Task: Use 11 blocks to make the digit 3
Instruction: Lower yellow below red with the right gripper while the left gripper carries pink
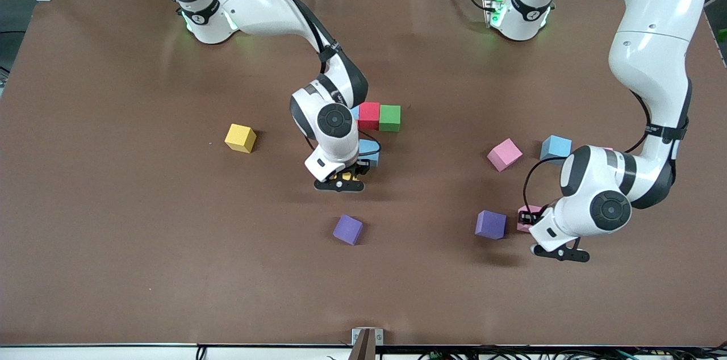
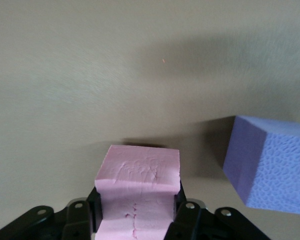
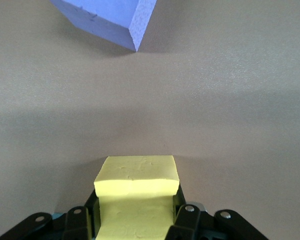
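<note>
Arm shells: glossy white, rounded segments, both arms.
Joints: black bands; round black caps with a ring pattern at the wrists.
Cables: black, clipped along the forearms by black straps.
Bases: white, green lights lit.
Left claw (image 1: 531, 218): black fingers, silver screws in the mount.
Right claw (image 1: 347, 176): black fingers, same screws.

We see a matte brown surface (image 1: 113, 235) carrying solid-coloured foam cubes: a yellow cube (image 1: 239, 138), a red cube (image 1: 369, 114) beside a green cube (image 1: 389, 117), three light blue cubes (image 1: 555, 147) (image 1: 370, 150), a pink cube (image 1: 504, 154) and two purple cubes (image 1: 347, 229) (image 1: 491, 224). The left end effector (image 2: 135, 220), black on a white arm, pinches a pale pink cube (image 2: 138, 192). The right end effector (image 3: 135, 220), likewise black, pinches a pale yellow cube (image 3: 137, 192).
</note>
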Available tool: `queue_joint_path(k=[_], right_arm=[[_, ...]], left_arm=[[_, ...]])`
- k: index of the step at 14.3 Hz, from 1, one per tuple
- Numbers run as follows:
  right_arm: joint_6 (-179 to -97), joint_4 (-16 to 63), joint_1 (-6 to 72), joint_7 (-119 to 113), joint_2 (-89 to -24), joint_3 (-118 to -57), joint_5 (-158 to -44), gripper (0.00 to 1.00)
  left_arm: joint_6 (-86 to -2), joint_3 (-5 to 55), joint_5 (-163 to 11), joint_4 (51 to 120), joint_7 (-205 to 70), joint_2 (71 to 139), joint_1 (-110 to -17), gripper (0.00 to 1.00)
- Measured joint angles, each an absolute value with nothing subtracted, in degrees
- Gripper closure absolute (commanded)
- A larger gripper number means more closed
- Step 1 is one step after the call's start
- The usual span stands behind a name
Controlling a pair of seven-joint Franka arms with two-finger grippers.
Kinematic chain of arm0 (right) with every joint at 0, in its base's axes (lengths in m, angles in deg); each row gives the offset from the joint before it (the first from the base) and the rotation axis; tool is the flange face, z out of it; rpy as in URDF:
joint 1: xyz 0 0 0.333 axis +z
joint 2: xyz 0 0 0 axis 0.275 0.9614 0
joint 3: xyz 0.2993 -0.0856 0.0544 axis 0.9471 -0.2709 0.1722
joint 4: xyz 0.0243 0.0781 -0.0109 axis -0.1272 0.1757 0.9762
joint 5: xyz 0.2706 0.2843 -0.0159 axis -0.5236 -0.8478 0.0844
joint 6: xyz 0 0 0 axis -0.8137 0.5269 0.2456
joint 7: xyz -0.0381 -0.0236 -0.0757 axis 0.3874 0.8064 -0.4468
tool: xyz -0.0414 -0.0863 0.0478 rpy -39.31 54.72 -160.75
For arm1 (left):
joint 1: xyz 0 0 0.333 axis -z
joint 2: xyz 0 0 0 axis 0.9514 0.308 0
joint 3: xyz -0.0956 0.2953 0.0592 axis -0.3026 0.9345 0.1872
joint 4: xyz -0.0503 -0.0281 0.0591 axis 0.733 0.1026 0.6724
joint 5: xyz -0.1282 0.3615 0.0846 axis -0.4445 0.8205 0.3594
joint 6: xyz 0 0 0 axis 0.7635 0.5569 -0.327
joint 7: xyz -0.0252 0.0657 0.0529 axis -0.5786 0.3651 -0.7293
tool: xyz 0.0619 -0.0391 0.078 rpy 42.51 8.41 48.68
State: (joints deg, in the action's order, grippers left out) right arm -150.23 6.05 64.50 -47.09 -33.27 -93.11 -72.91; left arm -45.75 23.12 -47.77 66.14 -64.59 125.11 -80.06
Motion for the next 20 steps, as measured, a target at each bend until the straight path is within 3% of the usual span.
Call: queue_joint_path(k=[7, 11, 13, 14, 15, 20], right_arm=[[-150.2, 6.1, 64.7, -47.2, -33.3, -93.1, -72.9, 0.99], [-150.2, 6.1, 64.7, -47.2, -33.3, -93.1, -72.9, 0.96], [-150.1, 6.1, 64.8, -47.2, -33.3, -93.1, -72.9, 0.77], [-150.1, 6.1, 64.8, -47.2, -33.3, -93.1, -72.9, 0.36], [-150.1, 6.1, 64.8, -47.2, -33.3, -93.1, -72.9, 0.03], [-150.2, 6.2, 64.8, -47.2, -33.3, -93.2, -72.9, 0.0]], left_arm=[[-36.4, 21.9, -55.4, 65.5, -51.2, 114.0, -79.7, 0.72], [-33.1, 15.7, -57.0, 66.0, -30.7, 111.8, -79.4, 0.72], [-33.0, 13.3, -57.0, 66.6, -23.0, 111.7, -79.1, 0.72], [-33.0, 12.5, -57.0, 67.3, -19.5, 111.6, -79.1, 0.72], [-33.0, 11.7, -57.0, 67.9, -16.1, 111.6, -79.1, 0.72], [-36.9, 8.3, -57.0, 73.0, 1.0, 111.5, -78.9, 0.72]])
